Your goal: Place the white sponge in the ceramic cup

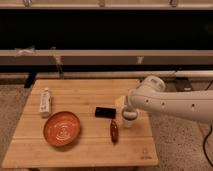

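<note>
The robot's white two-finger hand (127,113) hangs over the right part of the light wooden surface (85,145); whether it is open or closed cannot be told. One of the hand's own cream fingers shows at its upper left, its long axis roughly upright. The small white glossy ceramic cup (128,121) stands directly beneath the hand. Left of the hand lies a flat black rectangle (105,112), below-left a dark red oblong object (114,131).

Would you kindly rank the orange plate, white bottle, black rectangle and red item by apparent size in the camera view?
1. Orange plate
2. White bottle
3. Black rectangle and red item: too alike to rank.
The claw hangs beside them.
</note>
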You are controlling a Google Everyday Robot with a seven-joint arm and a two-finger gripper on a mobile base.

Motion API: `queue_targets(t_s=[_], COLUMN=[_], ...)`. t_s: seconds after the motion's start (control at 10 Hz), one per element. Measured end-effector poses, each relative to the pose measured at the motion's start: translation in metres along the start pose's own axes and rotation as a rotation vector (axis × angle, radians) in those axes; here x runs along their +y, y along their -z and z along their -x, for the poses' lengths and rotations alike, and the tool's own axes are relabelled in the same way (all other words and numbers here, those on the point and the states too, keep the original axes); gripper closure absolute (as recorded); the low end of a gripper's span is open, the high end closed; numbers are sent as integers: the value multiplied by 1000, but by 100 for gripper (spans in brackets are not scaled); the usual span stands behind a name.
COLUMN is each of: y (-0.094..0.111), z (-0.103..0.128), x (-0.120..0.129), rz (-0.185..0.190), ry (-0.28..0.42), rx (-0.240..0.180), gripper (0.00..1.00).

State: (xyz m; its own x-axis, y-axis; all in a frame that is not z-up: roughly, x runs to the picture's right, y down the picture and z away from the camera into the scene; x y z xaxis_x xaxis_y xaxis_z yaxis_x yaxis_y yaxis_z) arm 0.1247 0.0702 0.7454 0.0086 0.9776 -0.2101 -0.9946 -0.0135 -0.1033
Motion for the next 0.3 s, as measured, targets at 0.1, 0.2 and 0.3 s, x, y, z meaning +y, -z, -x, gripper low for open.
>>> queue_targets(t_s=[0.1, 0.2, 0.3], y=[0, 0, 0], z=[-1, -1, -1], x=[0, 1, 1], rz=[1, 1, 1], ry=[-1, 1, 1], rx=[3, 3, 3], gripper=[20, 20, 20])
